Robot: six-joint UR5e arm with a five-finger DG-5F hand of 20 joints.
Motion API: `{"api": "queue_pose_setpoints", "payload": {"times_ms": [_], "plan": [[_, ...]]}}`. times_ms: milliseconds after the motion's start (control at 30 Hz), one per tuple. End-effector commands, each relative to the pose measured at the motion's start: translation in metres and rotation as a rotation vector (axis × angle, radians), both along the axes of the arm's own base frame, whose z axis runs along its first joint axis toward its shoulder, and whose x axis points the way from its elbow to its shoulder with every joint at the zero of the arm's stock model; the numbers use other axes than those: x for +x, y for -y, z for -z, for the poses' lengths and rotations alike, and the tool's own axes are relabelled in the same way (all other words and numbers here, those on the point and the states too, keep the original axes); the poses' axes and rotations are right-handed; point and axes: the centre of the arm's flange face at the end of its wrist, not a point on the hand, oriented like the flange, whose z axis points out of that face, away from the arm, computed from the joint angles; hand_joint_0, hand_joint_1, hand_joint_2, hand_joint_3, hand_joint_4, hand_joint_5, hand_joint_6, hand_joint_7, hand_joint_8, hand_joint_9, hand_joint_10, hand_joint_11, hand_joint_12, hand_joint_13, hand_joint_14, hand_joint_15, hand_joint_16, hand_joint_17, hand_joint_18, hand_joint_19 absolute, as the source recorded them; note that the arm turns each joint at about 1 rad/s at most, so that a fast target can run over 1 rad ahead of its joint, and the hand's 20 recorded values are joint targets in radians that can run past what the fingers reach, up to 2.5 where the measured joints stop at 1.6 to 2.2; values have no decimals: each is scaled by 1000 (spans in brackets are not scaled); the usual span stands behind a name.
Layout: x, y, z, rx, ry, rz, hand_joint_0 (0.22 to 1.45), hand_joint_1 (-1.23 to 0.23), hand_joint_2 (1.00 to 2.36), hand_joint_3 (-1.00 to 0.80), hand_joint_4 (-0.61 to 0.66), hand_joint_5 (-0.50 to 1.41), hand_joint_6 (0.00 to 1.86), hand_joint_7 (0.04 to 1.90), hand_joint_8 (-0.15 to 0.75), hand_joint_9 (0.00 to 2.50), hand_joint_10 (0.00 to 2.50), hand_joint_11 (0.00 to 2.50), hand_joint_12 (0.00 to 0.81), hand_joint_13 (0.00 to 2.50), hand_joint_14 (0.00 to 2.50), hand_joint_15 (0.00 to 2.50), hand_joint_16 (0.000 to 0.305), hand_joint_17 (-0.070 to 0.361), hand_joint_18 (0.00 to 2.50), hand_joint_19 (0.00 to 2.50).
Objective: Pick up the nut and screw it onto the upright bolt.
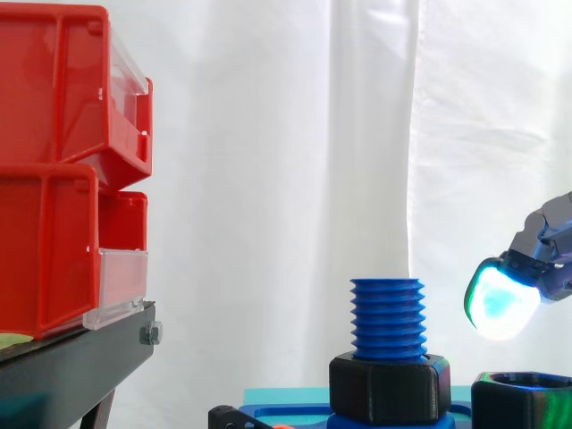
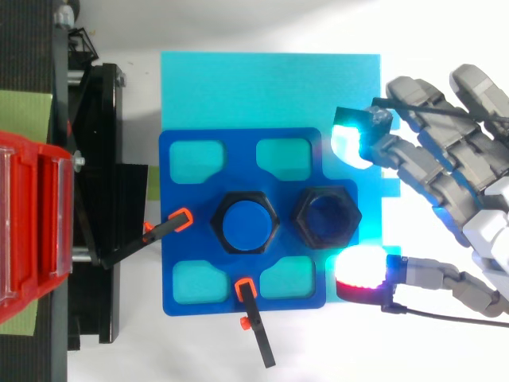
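Nut (image 1: pixel 520 400) lies flat on the blue plate (image 2: pixel 179 239), just beside the upright bolt (image 2: pixel 245 224), on the hand's side. Looks like hard plastic, so prob light & stiff w/ smooth flats that could slip. I'd pinch it across two opposite flats & keep it level for the thread. Hand (image 2: pixel 457 171) is spread wide, holding nothing. From above, cyan pad (image 2: pixel 350 139) & red pad (image 2: pixel 362 269) sit either side of the nut's outer edge, not touching. Side view: cyan pad hangs above the nut, approx level w/ the bolt threads.
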Motion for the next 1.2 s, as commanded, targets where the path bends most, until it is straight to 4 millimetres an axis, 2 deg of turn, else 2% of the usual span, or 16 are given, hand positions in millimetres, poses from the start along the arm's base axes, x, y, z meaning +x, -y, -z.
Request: {"api": "queue_pose_setpoints", "payload": {"times_ms": [0, 33, 133, 400, 767, 1167], "plan": [[0, -2, 2, -1, -2, -1, 371, -604, 1000, -500, 260, -249, 502, 743, 327, 252, 0, 0, 459, 353, 0, 0, 63, 141, 229, 0], [1, -3, 9, -5, -10, -2, 369, -606, 1000, -500, 260, -249, 502, 743, 327, 252, 0, 0, 460, 353, 0, 0, 63, 142, 230, 0], [3, -5, 14, 2, -4, -4, 357, -607, 1000, -500, 265, -249, 502, 745, 332, 252, 0, 0, 465, 354, 0, 0, 64, 145, 236, 0], [6, -7, 13, 8, 7, -6, 297, -639, 1000, -500, 287, -250, 502, 753, 355, 258, 0, 0, 497, 360, 0, 0, 72, 161, 280, 0], [7, -6, 17, 7, 4, -8, 308, -669, 1000, -500, 290, -249, 502, 761, 350, 253, 0, 0, 492, 355, 0, 0, 71, 160, 277, 0], [8, -3, 18, -1, -5, -18, 364, -677, 1000, -500, 310, -231, 503, 860, 332, 254, 0, 0, 465, 349, 0, 0, 66, 148, 256, 0]]}}
